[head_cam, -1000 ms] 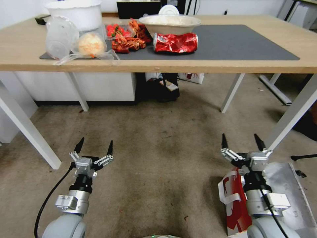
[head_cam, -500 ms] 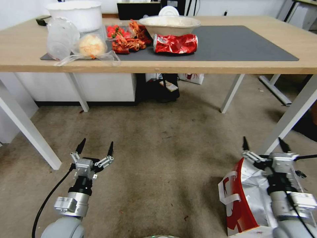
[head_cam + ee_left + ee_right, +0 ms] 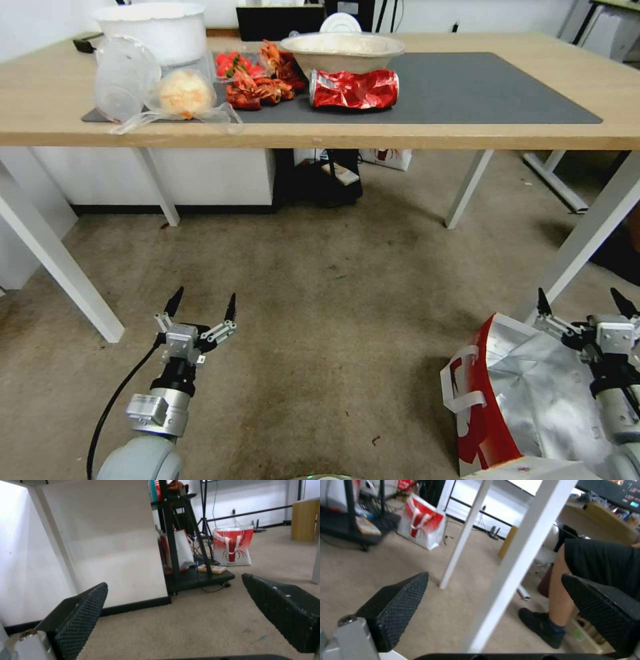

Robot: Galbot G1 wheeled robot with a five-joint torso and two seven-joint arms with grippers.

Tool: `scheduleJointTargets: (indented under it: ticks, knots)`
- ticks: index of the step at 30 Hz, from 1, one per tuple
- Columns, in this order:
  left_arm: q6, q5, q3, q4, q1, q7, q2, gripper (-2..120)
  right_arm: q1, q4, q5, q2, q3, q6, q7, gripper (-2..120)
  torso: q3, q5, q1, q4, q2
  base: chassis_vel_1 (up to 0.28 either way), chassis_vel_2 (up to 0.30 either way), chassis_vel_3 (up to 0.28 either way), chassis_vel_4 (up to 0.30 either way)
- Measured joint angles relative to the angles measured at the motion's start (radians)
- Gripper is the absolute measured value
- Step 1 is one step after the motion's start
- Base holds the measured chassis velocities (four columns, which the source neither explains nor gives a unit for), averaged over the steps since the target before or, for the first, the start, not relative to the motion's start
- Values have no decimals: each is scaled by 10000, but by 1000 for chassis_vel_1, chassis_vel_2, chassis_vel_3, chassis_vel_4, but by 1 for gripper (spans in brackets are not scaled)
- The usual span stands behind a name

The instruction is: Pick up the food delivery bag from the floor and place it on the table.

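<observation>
Food delivery bag (image 3: 527, 400) is lying lower right on open floor (image 3: 333, 293); right gripper (image 3: 581, 307) and left gripper (image 3: 203, 303) are hovering, fingers spread.

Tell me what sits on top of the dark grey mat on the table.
On the dark grey mat: a crushed red can, a beige paper bowl, red crayfish and strawberries. What lies beneath them is covered.

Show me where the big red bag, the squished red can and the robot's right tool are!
food delivery bag (image 3: 533, 393), head view, on its silver foil lining.
crushed red can (image 3: 355, 89), head view, on the middle of its dented side.
right tool (image 3: 581, 305), head view, midway between its two black fingertips.
</observation>
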Motion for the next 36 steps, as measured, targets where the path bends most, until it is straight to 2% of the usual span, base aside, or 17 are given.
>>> scheduleJointTargets:
  ticks: [11, 16, 29, 36]
  knots:
    - [15, -9, -60, -76, 45, 12, 32, 100, 154, -1336, -250, -451, 662, 294, -202, 100, 0, 0, 1, -1, 5, 0, 0, 0, 0]
    - [13, 0, -82, -88, 57, 6, 34, 100, 198, -2058, 77, -764, 804, 388, -366, 100, 0, -1, 1, -1, 6, 0, 0, 0, 0]
    - [-36, 159, -40, -139, 128, -13, 35, 100, 369, -3491, 1682, -1318, 503, -84, -867, 100, 0, -1, 2, -1, 10, 0, 0, 0, 0]
    - [-39, 197, -26, -178, 123, -15, 34, 100, 573, -3734, 1952, -1376, 243, -313, -965, 100, 0, -2, 2, 0, 11, 0, 0, 0, 0]
